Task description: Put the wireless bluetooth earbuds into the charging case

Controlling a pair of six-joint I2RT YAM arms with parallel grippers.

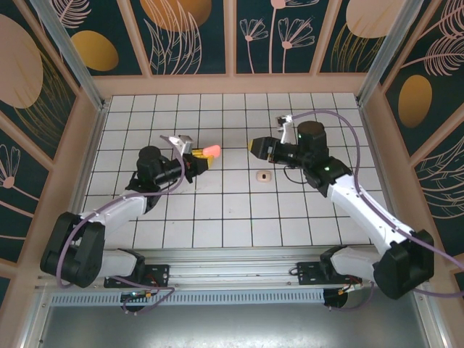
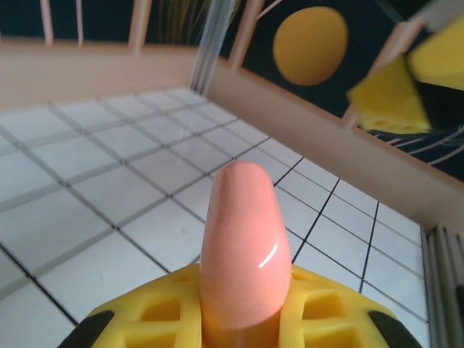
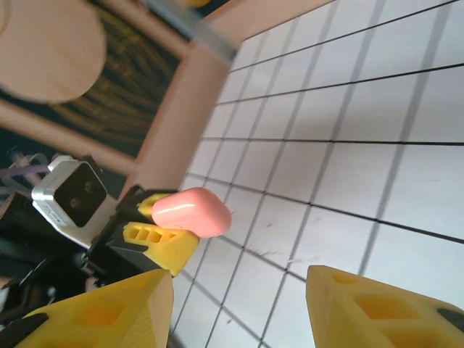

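The white tiled table [image 1: 232, 217] carries both arms. The left gripper [image 1: 199, 159] is clamped on a salmon charging case [image 1: 212, 151], which juts toward the right gripper [image 1: 254, 147], whose jaws stand apart around nothing. A small beige piece [image 1: 263, 175] (earbud or case, too small to tell) lies on the tiles near the right gripper.

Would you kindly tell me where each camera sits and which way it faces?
Top external: above and behind both arms, looking down on the tiled table; left gripper shut on the salmon case, right gripper open.
Left wrist: looks along its own yellow fingers and the case toward the right gripper.
Right wrist: looks between its own fingers across the tiles at the left gripper.
Shared: all show the case.
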